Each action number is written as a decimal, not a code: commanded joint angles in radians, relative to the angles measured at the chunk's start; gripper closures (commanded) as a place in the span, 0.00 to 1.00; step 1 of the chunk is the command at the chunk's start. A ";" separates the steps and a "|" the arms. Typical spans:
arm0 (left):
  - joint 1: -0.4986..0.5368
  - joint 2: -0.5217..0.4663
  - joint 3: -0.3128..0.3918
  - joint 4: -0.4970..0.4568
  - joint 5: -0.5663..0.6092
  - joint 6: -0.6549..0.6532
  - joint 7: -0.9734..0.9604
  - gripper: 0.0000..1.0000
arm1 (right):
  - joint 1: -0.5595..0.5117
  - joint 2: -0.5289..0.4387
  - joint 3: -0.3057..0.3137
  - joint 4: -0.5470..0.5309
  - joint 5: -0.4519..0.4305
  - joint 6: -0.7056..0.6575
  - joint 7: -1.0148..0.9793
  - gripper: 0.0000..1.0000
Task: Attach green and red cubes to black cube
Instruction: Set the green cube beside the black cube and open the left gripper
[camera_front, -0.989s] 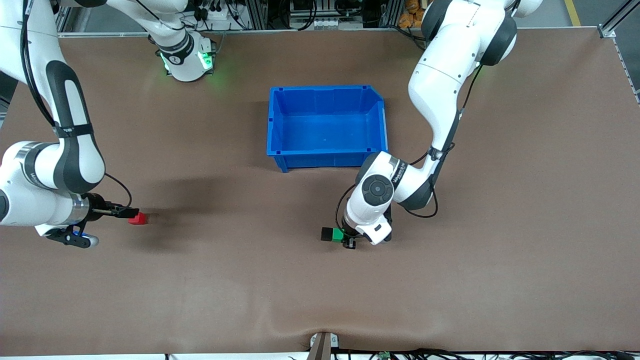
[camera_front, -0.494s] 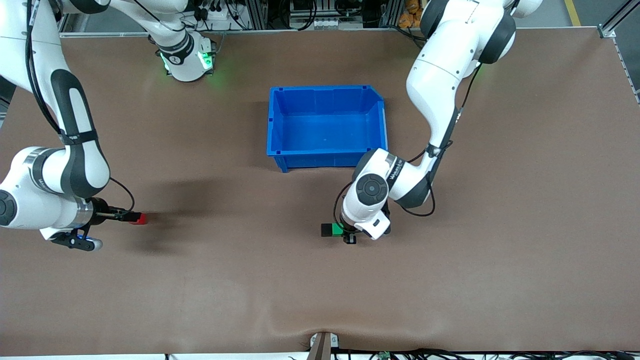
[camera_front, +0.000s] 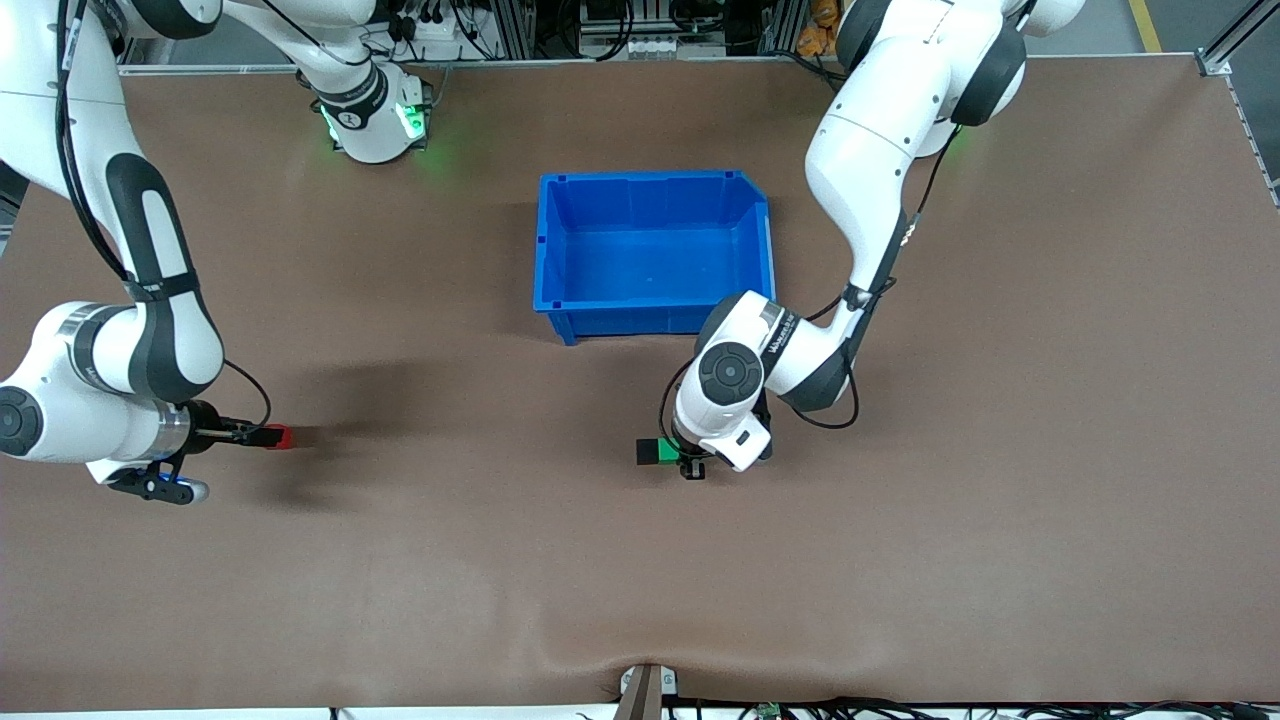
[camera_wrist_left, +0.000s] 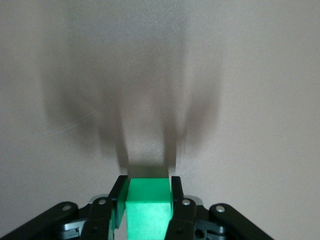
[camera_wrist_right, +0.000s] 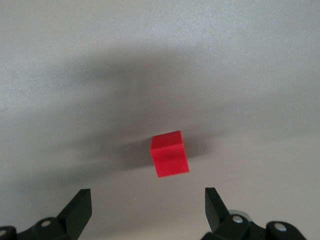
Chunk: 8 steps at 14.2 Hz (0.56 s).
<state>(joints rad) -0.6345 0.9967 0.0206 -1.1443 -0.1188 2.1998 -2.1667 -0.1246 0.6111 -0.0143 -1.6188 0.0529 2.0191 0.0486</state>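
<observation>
One bright green cube (camera_wrist_left: 146, 206), plain-faced, sits pinched in left gripper (camera_wrist_left: 147, 200).

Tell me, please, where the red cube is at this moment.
In the front view the red cube lies on the table toward the right arm's end, just ahead of the open right gripper, not grasped.

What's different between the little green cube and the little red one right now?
The green cube is clamped between the fingers of the left tool; the red cube lies loose on the table, ahead of the open right tool. The green cube sits against the black cube; the red cube touches no other cube. Apart from colour, they look like matching cubes.
</observation>
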 joint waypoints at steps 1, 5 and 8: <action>-0.027 -0.018 0.022 -0.002 -0.002 -0.031 -0.012 0.95 | -0.018 0.018 0.016 0.000 -0.002 0.023 -0.016 0.00; -0.027 -0.056 0.015 -0.005 0.086 -0.046 0.016 0.00 | -0.020 0.022 0.016 -0.016 -0.004 0.061 -0.019 0.00; -0.010 -0.127 0.016 -0.005 0.090 -0.127 0.092 0.00 | -0.024 0.026 0.016 -0.016 -0.008 0.073 -0.082 0.00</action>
<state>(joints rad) -0.6479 0.9425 0.0259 -1.1304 -0.0475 2.1355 -2.1190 -0.1248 0.6408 -0.0144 -1.6227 0.0514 2.0706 0.0273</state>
